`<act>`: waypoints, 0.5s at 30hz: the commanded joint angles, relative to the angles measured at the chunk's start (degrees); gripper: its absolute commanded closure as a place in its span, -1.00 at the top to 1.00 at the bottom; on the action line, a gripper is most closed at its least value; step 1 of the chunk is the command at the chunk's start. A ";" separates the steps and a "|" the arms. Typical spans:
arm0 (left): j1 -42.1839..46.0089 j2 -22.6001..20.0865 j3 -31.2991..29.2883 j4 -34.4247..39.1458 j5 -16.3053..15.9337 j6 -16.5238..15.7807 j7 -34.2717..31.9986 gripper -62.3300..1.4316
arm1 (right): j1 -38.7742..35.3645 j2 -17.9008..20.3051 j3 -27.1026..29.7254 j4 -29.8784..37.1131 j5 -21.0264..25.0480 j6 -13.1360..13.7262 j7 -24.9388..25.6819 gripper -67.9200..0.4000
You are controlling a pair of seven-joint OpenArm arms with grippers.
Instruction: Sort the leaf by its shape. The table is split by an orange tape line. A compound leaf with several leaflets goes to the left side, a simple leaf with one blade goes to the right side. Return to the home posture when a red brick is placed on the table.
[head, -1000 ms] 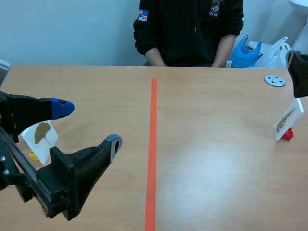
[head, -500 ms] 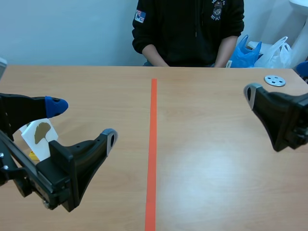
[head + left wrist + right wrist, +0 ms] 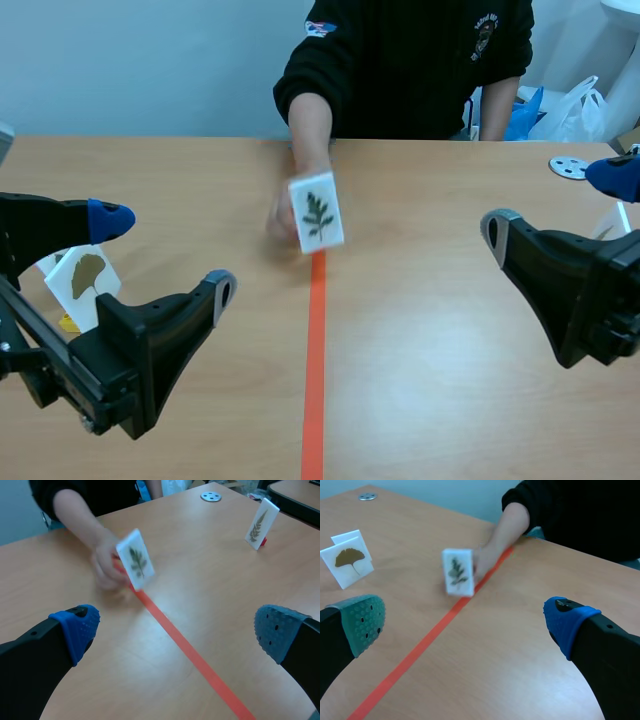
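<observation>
Your left gripper point(image 3: 166, 255) hung with its jaws released and nothing between them, well left of the orange tape line point(image 3: 315, 380). Your right gripper point(image 3: 555, 205) was likewise spread and empty, well right of that line. Against half a second before, the left one had sunk slightly, and the right one had dropped lower and edged toward the line.

The bigger change was on the line itself. A person's hand point(image 3: 282, 222), back at the table edge a moment earlier, had reached out. It held a leaf card point(image 3: 317, 212) upright over the line's far end. The card showed a dark sprig with what looked like several leaflets, blurred. You could not tell whether the card touched the table. The hand sat just behind the card, left of the line.

A ginkgo card point(image 3: 85, 285) stood well left of the line, behind your left fingers. A fern card point(image 3: 260, 524) leaned on a small red brick point(image 3: 262, 541) well right of the line, mostly hidden by your right gripper in the scene view. A metal disc point(image 3: 568, 167) lay farther off on that side.
</observation>
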 commanded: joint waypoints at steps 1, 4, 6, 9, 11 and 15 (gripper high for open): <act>0.00 0.15 -0.22 0.17 -0.79 0.11 -0.90 1.00 | 0.57 0.20 0.13 0.42 0.39 0.22 1.03 1.00; 0.00 0.15 -0.22 0.17 -0.79 0.11 -1.07 1.00 | 0.68 0.20 0.13 0.39 0.39 0.22 1.51 1.00; 0.00 0.15 -0.22 0.17 -0.79 0.11 -1.09 1.00 | 0.68 0.20 0.13 0.39 0.39 0.22 2.29 1.00; 0.00 0.17 -0.22 0.17 -0.79 0.11 -1.33 1.00 | 0.68 0.20 0.13 0.37 0.39 0.20 2.60 1.00; 0.00 0.17 -0.22 0.17 -0.81 0.11 -1.31 1.00 | 0.68 0.20 0.13 0.37 0.42 0.20 2.56 1.00; 0.00 0.17 -0.22 0.17 -0.81 0.11 -1.29 1.00 | 0.68 0.20 0.11 0.37 0.37 0.20 1.42 1.00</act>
